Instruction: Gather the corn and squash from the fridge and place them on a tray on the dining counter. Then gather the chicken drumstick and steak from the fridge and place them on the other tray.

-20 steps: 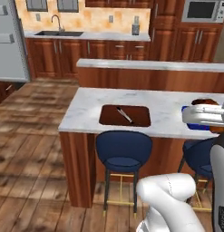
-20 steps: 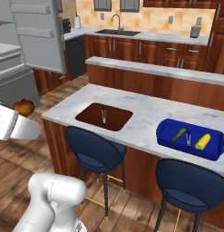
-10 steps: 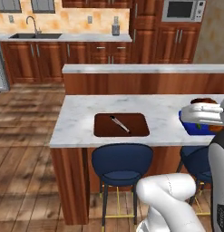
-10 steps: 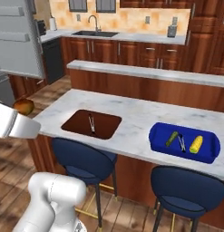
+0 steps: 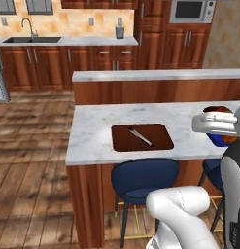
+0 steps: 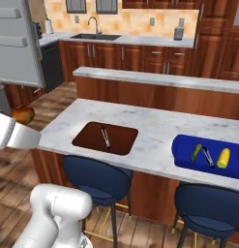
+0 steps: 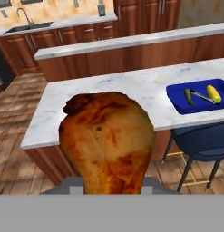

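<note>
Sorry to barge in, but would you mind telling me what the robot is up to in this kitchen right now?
The robot arm is carrying a roasted chicken drumstick in its gripper, held up in front of the dining counter. The blue tray on that counter already holds the corn and a small green squash, with a utensil lying between them. The brown tray holds only a utensil, so the drumstick looks headed there. No steak is on the counter yet.
</note>
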{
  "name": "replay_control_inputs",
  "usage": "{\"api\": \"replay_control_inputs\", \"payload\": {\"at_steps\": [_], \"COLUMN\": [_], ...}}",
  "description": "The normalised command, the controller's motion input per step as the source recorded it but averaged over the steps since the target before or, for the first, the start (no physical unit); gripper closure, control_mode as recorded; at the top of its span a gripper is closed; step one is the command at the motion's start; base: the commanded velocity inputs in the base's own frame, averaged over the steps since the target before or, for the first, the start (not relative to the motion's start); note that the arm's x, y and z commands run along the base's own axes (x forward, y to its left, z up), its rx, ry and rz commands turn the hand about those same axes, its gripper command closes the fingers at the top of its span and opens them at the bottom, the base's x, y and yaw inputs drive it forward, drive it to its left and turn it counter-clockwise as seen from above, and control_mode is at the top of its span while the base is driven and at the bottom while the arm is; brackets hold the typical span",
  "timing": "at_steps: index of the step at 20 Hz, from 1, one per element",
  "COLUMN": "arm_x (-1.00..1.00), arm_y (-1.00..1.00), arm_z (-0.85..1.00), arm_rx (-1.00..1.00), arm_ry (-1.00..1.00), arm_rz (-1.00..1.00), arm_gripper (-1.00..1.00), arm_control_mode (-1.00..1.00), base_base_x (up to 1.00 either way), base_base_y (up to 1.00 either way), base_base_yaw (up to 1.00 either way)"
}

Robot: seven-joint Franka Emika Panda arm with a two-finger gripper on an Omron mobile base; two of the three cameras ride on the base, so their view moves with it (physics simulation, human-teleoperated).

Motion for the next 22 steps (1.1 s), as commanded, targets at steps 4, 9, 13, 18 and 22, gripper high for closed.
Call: {"api": "replay_control_inputs", "payload": {"at_steps": [4, 9, 13, 18, 22], "arm_x": [0.00, 0.00, 0.00, 0.30, 0.76], "arm_y": [0.00, 0.00, 0.00, 0.00, 0.01], "arm_z": [0.00, 0.00, 0.00, 0.01, 0.00], "arm_rx": [0.00, 0.00, 0.00, 0.00, 0.02], "arm_ry": [0.00, 0.00, 0.00, 0.03, 0.09], "arm_rz": [0.00, 0.00, 0.00, 0.00, 0.00], "arm_gripper": [1.00, 1.00, 1.00, 1.00, 1.00], "arm_control_mode": [1.00, 1.00, 1.00, -1.00, -1.00], "base_base_x": [0.56, 0.70, 0.51, 0.27, 0.00], "base_base_y": [0.07, 0.04, 0.00, 0.00, 0.00], "base_base_yaw": [-0.10, -0.07, -0.01, 0.00, 0.00]}}
